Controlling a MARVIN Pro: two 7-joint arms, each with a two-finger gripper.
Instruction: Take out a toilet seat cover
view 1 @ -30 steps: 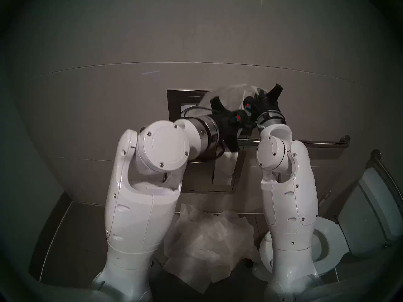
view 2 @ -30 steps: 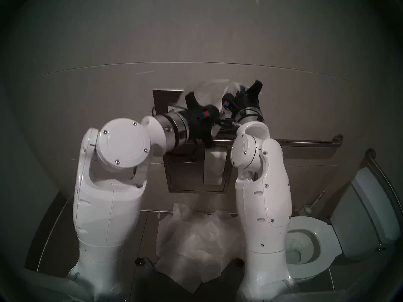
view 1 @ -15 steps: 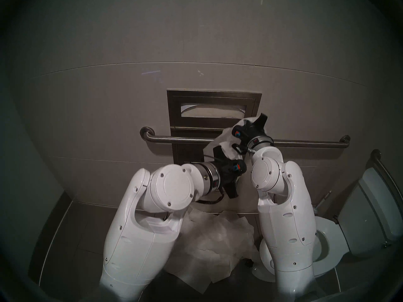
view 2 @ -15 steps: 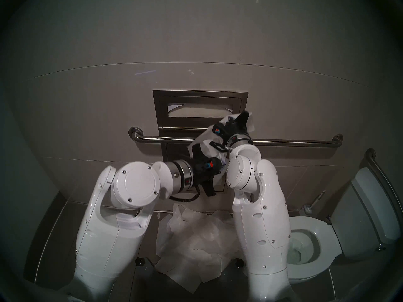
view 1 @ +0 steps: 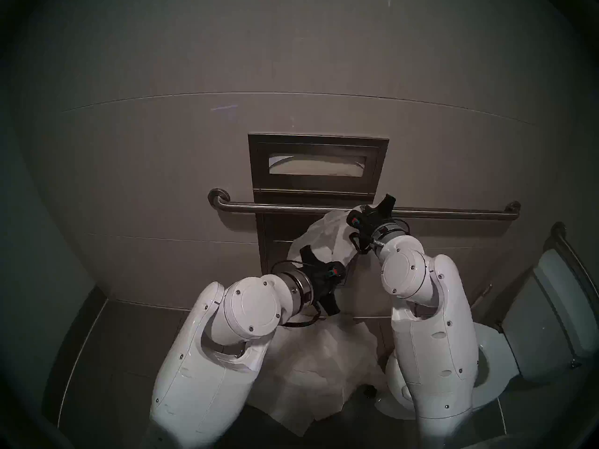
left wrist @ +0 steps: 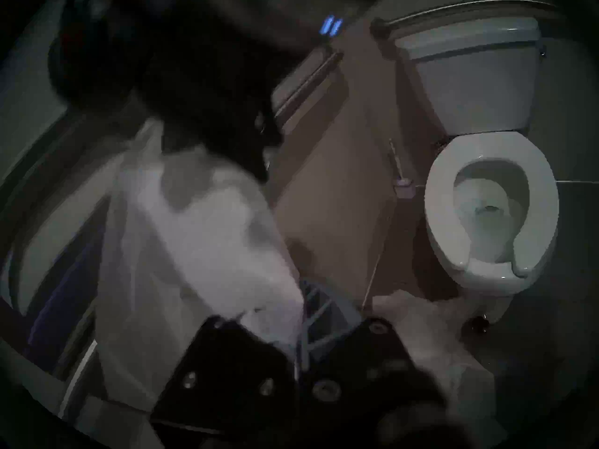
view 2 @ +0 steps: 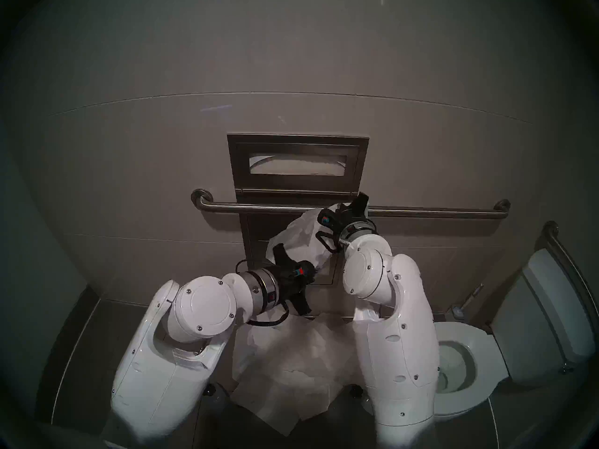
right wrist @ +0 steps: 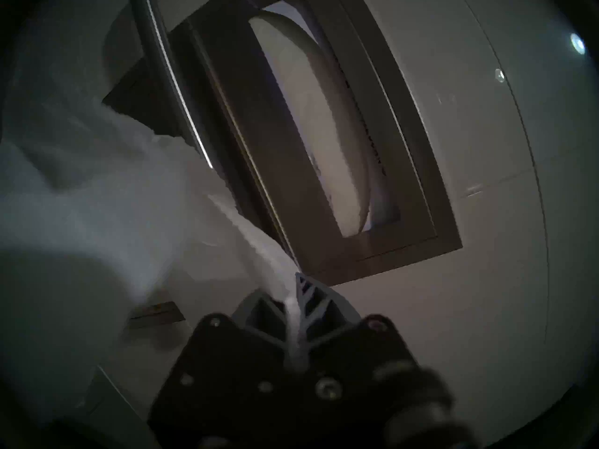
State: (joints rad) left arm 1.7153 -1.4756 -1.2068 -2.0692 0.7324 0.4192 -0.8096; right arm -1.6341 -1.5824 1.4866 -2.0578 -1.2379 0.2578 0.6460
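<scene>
The toilet seat cover is a thin, wrinkled white sheet stretched between my two grippers in front of the wall, just below the grab bar. It is clear of the dispenser slot. My left gripper is shut on its lower end; in the left wrist view the sheet runs into the closed fingers. My right gripper is shut on its upper end; in the right wrist view the sheet is pinched between the grey fingers.
The steel dispenser is set in the wall, with more white covers in its slot. A steel grab bar runs across below it. Several loose white sheets lie on the floor between my arms. The toilet stands at the right.
Both grippers have come down from the dispenser slot to below the grab bar, pulling the sheet out and down with them. The slot is now uncovered.
</scene>
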